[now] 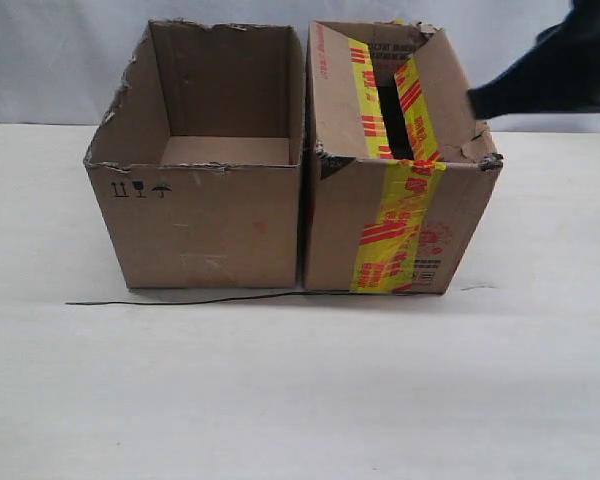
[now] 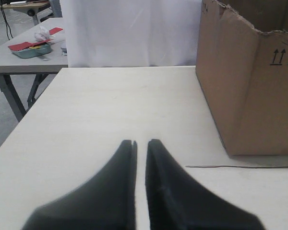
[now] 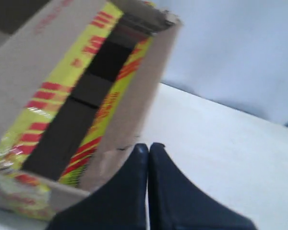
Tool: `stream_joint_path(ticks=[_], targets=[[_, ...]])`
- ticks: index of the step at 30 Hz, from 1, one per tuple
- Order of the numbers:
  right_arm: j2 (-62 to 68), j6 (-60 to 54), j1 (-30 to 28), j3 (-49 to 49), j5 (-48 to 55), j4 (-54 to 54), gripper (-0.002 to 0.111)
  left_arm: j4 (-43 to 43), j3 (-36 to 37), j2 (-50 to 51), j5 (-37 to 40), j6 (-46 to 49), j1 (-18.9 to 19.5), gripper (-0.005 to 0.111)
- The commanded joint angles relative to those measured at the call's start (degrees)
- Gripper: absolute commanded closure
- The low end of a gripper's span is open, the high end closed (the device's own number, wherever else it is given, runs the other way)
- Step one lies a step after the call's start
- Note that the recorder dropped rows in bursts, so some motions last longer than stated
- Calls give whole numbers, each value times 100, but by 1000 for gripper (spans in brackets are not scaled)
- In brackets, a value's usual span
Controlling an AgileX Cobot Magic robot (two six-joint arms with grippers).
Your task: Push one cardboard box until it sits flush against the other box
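Observation:
The plain brown box (image 1: 205, 225) with a ragged rim and small black symbols stands open on the left; one of its corners shows in the left wrist view (image 2: 252, 81). The yellow-and-red-taped box (image 1: 380, 225) stands right beside it, with only a thin dark seam between their walls. My right gripper (image 1: 475, 103) is shut and empty, its tip by the outer right wall of the taped box (image 3: 62, 96) near the rim; in the right wrist view its fingertips (image 3: 149, 145) meet. My left gripper (image 2: 141, 142) hovers low over the table left of the plain box, shut and empty, and is out of the exterior view.
A thin black wire (image 1: 200, 298) lies on the white table (image 1: 300, 400) along the boxes' front; it also shows as the wire (image 2: 240, 166) by the plain box. A grey side table with a teal tray (image 2: 31, 49) stands beyond the table's left edge. A white backdrop (image 1: 60, 60) hangs behind.

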Motion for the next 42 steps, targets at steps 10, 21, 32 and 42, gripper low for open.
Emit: stream_joint_path(ticks=[10,21,32,42], targets=[[2355,-3952,-3485,-860,-682,5712,108,-15,9,-5,-69,-23,-45,107],[4646,-6298,-3945,-2555,1087,9257,108,-15,9,-5,-69,-23,-45,107],[6379,-7102,-3811,-3342,2721,11672,108,-15,9,-5,-69,-23,-45,107],[6511,-7363,-3626,-3356,2879,11941,108,-15,9,-5,-69,-23,-45,107]])
